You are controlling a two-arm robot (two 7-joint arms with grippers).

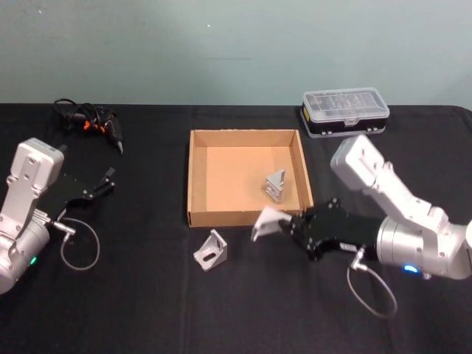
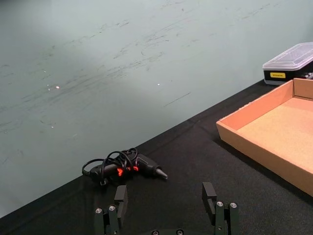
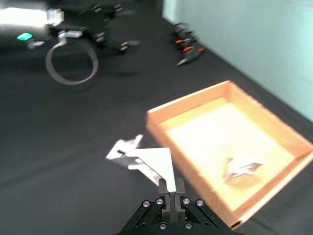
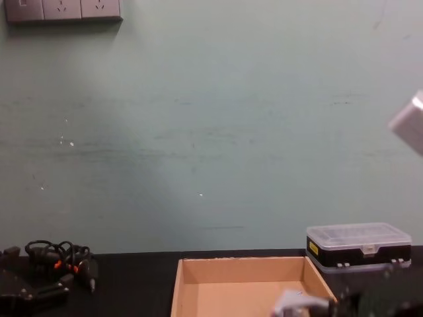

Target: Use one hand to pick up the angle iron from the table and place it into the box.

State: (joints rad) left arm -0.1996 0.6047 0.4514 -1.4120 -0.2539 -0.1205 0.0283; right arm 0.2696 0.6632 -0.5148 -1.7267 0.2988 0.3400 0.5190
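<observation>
In the head view, the box [image 1: 190, 177] is located at the middle of the table [image 1: 147, 317]. One item is contained in it: a first angle iron [image 1: 276, 186], stood near the right wall on the cardboard floor. A clear-lidded case [image 1: 345, 112] is set behind the box, to the right and apart from it; its contents cannot be made out.

The held angle iron [image 1: 267, 221] is clamped between the closed fingers of the right gripper [image 1: 286, 223], at the near wall of the box toward its right corner. In the right wrist view, the plate is seen gripped by one edge [image 3: 157, 165]. A loose angle iron [image 1: 210, 251] is left on the table just in front of the box's near wall, to the left of the held one.

The left gripper [image 1: 109, 181] is parked at the left of the table, fingers apart. A black tool with a bundled cable [image 1: 92, 122] is placed behind it.

The table is covered in matte black. A pale green wall is seen behind it, with sockets [image 4: 63, 10] mounted high on the left.
</observation>
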